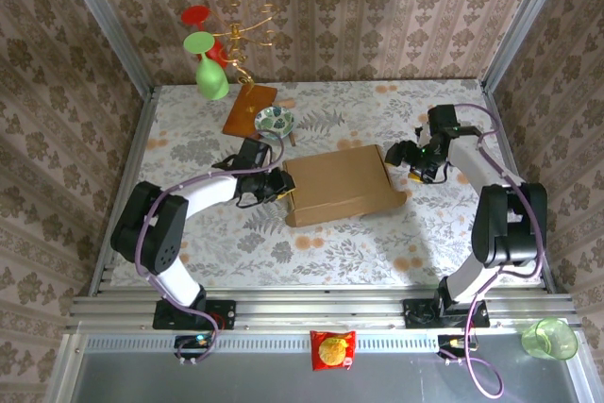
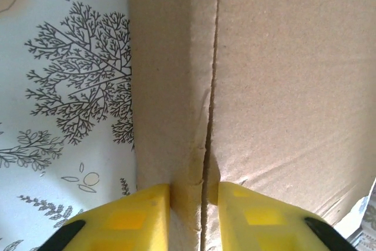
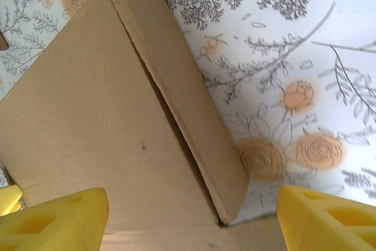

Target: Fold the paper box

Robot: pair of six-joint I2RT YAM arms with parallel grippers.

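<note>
Left fingers (image 2: pixel 132 218) pinch paper box (image 2: pixel 282 86) edge — right fingers (image 3: pixel 59 221) wide.

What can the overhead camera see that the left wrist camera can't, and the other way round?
Top view: the whole scene, with both arms, the right gripper open beside the paper box, a patterned bowl, a green glass and a snack packet. Left wrist view: the close-up detail, with yellow fingers pinching a folded cardboard wall along a split crease. Shared: the box, the left gripper at its left edge, and the flower-printed table.
</note>
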